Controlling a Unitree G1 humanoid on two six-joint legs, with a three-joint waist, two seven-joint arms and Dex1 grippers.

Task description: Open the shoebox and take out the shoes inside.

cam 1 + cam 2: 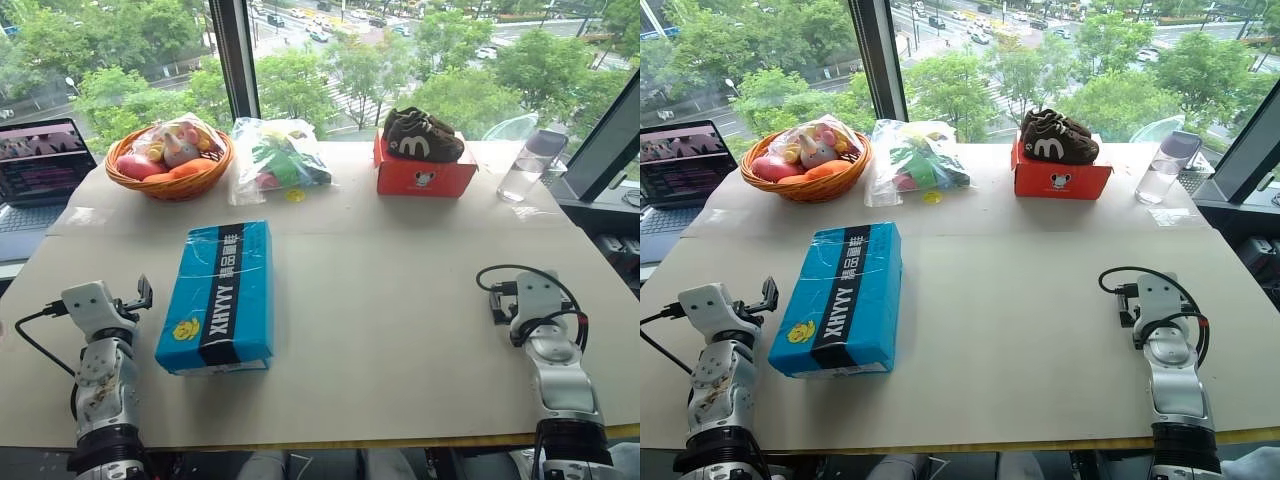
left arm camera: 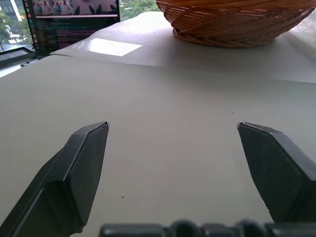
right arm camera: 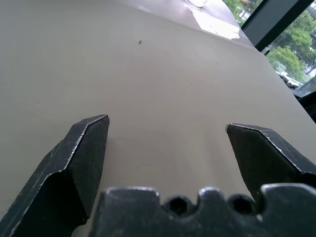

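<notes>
Both tools, left tool (image 1: 140, 295) and right tool (image 1: 497, 300), rest wide apart and empty on the counter (image 1: 400, 290), while the blue shoebox (image 1: 217, 295) lies shut just beside the left one, so opening and unloading remain undone.

Beige table (image 1: 400, 300): blue shoebox (image 1: 217, 295) w/ lid shut nr front-left; wicker basket (image 1: 170, 160), clear bag (image 1: 280, 158), red-orange box (image 1: 423, 172), plastic bottle (image 1: 530, 165) along back edge; laptop (image 1: 40, 175) at left edge.
</notes>
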